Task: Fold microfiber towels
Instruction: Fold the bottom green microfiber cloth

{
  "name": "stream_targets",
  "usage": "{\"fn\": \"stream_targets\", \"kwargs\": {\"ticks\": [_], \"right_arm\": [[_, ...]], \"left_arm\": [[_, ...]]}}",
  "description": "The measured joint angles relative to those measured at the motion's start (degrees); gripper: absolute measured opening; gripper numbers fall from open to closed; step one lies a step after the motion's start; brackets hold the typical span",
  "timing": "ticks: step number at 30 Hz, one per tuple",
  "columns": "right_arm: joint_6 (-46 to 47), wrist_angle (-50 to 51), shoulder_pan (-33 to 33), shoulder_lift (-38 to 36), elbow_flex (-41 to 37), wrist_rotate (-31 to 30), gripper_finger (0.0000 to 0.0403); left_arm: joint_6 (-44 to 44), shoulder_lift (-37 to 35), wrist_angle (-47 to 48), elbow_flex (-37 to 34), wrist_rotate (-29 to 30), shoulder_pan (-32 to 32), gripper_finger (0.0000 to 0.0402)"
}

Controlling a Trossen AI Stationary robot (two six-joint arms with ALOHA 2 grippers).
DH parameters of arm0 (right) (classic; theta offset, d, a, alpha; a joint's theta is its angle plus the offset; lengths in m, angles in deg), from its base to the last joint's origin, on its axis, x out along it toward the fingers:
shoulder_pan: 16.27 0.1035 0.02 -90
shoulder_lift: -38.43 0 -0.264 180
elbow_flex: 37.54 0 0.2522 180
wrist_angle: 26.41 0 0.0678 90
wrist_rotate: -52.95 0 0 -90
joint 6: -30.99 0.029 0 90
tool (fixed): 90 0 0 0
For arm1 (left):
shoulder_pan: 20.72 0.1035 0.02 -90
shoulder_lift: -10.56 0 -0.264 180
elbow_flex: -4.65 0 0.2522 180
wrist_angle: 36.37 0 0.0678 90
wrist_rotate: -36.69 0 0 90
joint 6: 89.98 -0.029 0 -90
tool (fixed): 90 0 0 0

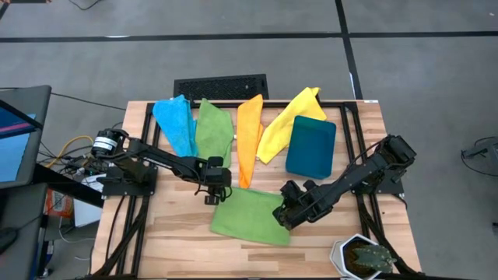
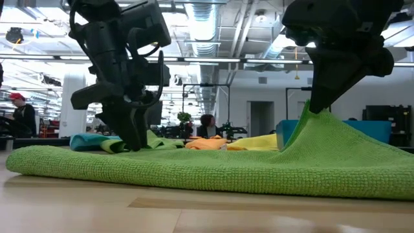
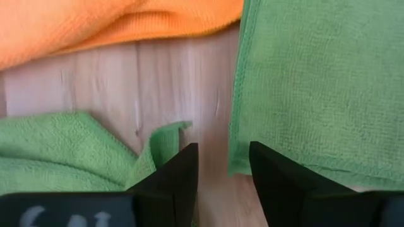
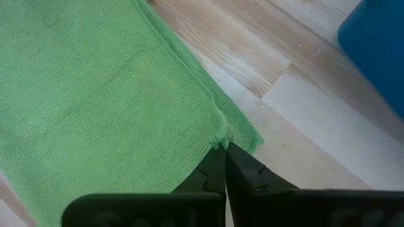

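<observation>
While the green towel [image 1: 247, 217] lies folded in half on the wooden table [image 1: 167, 233] at the lower middle of the high view, both arms work at its upper edge. At its upper right corner, the right gripper [image 1: 285, 215] has its fingers pinched together on the cloth; the right wrist view shows the two dark fingertips [image 4: 222, 165] closed on the very edge of the green towel [image 4: 107, 94], and in the low view the fabric rises in a small peak [image 2: 315, 123] up into that gripper at the right of the frame. Over the towel's upper left corner, the left gripper [image 1: 212, 194] hangs with its fingers parted by a narrow gap (nothing sits between them); in the left wrist view the fingers [image 3: 183, 180] stand over bare wood, with the towel's corner just beside one of them. Across the upper middle of the high view four more towels fan out, unfolded: a light blue towel [image 1: 176, 123], a second green towel [image 1: 213, 131], an orange towel [image 1: 249, 136] and a yellow towel [image 1: 286, 120]. Right of the yellow one, touching it, lies a dark teal bin [image 1: 311, 145]. A potted plant [image 1: 362, 258] sits at the lower right corner of the table.
</observation>
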Motion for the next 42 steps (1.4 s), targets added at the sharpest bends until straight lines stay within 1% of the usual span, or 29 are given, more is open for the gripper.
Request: {"fn": "stream_targets", "kwargs": {"ticks": [7, 10, 13, 17, 23, 25, 31, 37, 42], "right_arm": [[0.0, 0.0, 0.0, 0.0, 0.0, 0.0, 0.0025], [0.0, 0.0, 0.0, 0.0, 0.0, 0.0, 0.0023], [0.0, 0.0, 0.0, 0.0, 0.0, 0.0, 0.0022], [0.0, 0.0, 0.0, 0.0, 0.0, 0.0, 0.0026], [0.0, 0.0, 0.0, 0.0, 0.0, 0.0, 0.0022], [0.0, 0.0, 0.0, 0.0, 0.0, 0.0, 0.0022], [0.0, 0.0, -0.1, 0.0, 0.0, 0.0, 0.0026], [0.0, 0.0, -0.1, 0.0, 0.0, 0.0, 0.0022], [0.0, 0.0, -0.2, 0.0, 0.0, 0.0, 0.0025]], "left_arm": [[0.7, 0.0, -1.0, -0.7, -0.3, 0.0, 0.0122], [0.3, 0.0, -1.1, -0.7, -1.3, 0.0, 0.0112], [-0.1, 0.0, -1.3, -0.7, -1.2, 0.0, 0.0098], [-1.0, 0.0, -1.9, -0.7, -0.9, 0.0, 0.0070], [-1.7, 0.0, -2.2, -0.7, -1.3, 0.0, 0.0015], [-2.3, 0.0, -2.2, -0.7, -1.7, 0.0, 0.0004], [-1.7, -0.2, 0.6, 1.2, -1.6, -0.4, 0.0000], [-1.4, -0.5, 6.2, 5.3, -0.8, -1.7, 0.0000], [1.1, -1.4, 10.4, 6.2, 0.2, -3.2, 0.0000]]}}
